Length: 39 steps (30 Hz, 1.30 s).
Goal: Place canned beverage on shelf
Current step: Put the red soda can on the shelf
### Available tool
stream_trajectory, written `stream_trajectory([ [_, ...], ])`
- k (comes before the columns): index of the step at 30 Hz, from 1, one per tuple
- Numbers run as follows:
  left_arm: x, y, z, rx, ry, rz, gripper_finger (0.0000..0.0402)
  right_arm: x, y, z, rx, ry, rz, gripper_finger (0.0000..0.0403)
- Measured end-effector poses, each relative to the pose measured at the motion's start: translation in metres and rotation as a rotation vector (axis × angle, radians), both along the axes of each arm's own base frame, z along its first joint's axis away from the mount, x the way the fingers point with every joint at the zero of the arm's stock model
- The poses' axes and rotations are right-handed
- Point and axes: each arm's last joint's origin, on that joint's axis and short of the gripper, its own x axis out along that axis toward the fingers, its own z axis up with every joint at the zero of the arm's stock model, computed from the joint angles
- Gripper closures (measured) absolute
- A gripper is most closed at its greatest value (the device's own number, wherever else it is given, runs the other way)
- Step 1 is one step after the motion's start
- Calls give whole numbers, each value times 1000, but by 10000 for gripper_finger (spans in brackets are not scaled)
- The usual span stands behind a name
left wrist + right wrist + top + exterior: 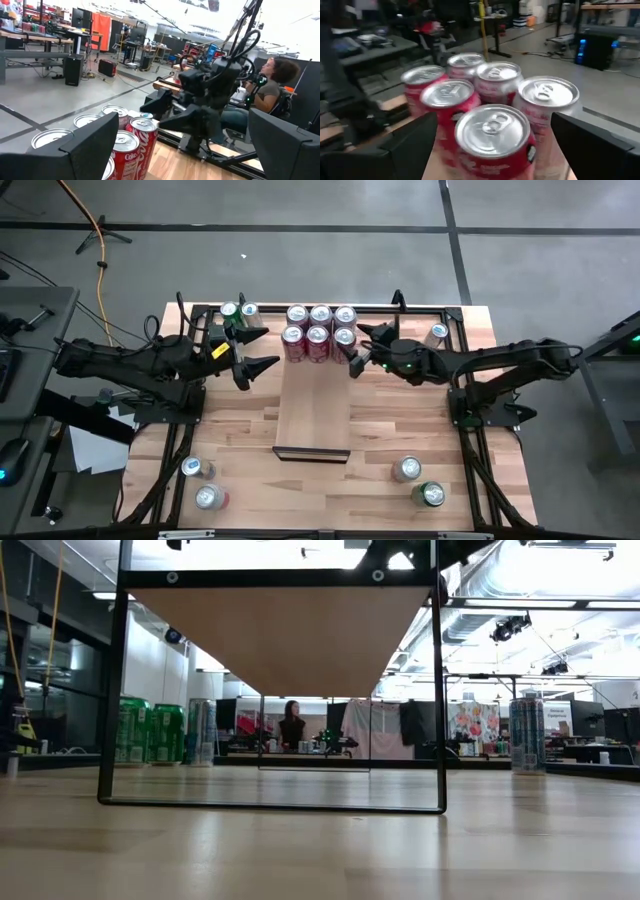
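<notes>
Several red cans [318, 326] stand upright in a tight cluster on the far end of the shelf [312, 410], a pale narrow board raised on a black frame; the low view shows its underside [280, 635]. My right gripper [359, 349] is open just right of the cluster. In its wrist view its fingers [412, 147] stand on either side of the nearest red can [492, 137], short of it and not touching. My left gripper [260, 350] hangs open to the left of the cluster with nothing between its fingers [87, 145]; the red cans [127, 137] lie beyond them.
Two green cans [238, 310] stand at the far left and one can [437, 332] at the far right. Two cans [200, 483] stand near left, two more [418, 482] near right. A black frame [110, 740] carries the shelf. A person [272, 85] sits beyond the table.
</notes>
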Motion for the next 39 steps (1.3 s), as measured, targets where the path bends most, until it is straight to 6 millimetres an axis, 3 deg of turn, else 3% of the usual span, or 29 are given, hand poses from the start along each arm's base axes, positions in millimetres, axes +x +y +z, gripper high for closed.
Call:
stream_trajectory([
  [5, 0, 0, 0, 1, 1, 0, 30, -17, 11, 9, 26, 29, 68, 33],
  [8, 0, 0, 0, 1, 1, 0, 30, -29, 14, 4, 84, 93, 10, 72],
  [11, 0, 0, 0, 1, 4, 0, 30, -37, 14, -6, 125, 157, -93, 159],
  [15, 0, 0, -1, 1, 16, 16, 30, -34, 9, -16, 159, 177, -168, 337],
  [17, 0, 1, -2, -1, 23, 37, 30, -27, 4, -19, 157, 169, -184, 383],
  [20, 0, 2, -2, -4, 24, 64, 30, -17, -5, -26, 178, 152, -201, 374],
  [26, -1, 2, -2, -23, 16, 67, 30, -9, -18, -34, 195, 166, -211, 395],
  [39, 0, 2, -8, -19, 78, 75, 30, -7, -2, -35, 250, 148, -122, 402],
])
